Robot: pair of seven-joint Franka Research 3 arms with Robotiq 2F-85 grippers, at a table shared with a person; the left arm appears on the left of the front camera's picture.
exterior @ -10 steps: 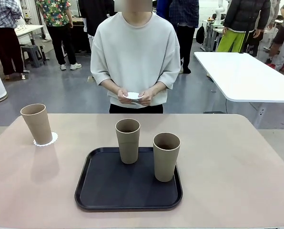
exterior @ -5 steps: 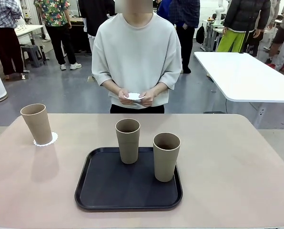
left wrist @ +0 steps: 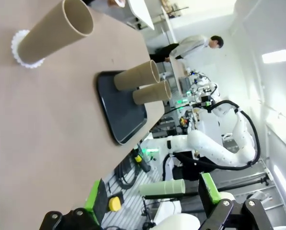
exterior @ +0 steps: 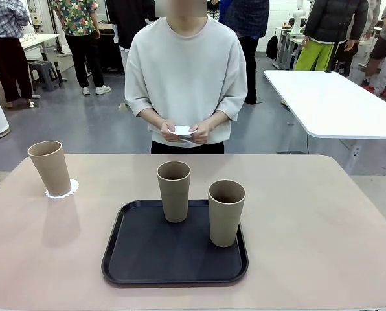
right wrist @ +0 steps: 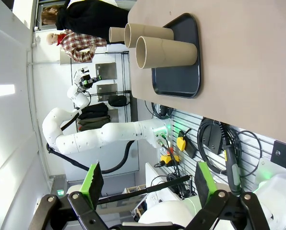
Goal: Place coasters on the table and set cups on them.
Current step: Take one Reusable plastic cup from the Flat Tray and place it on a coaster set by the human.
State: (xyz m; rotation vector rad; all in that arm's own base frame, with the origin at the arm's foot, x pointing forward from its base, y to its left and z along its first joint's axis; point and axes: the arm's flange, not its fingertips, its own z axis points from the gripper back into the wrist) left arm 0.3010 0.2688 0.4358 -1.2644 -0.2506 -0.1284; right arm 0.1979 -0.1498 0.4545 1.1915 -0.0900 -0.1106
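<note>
cups 3: left cup [exterior: 50, 167] on coaster [exterior: 68, 190], table [exterior: 322, 233] far-left; middle cup [exterior: 173, 191], right cup [exterior: 226, 212] upright on black tray [exterior: 141, 259] | white coasters [exterior: 182, 130], count unclear, pinched in person's hands [exterior: 201, 134] | left gripper [left wrist: 151, 194], right gripper [right wrist: 148, 178]: 2 spread wide, empty

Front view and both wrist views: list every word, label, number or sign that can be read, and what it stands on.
None can be read.
The cups, black tray, coaster and table are plain, with no print.
Any labels on the wall rack in the right wrist view are too small or blurred to read.
</note>
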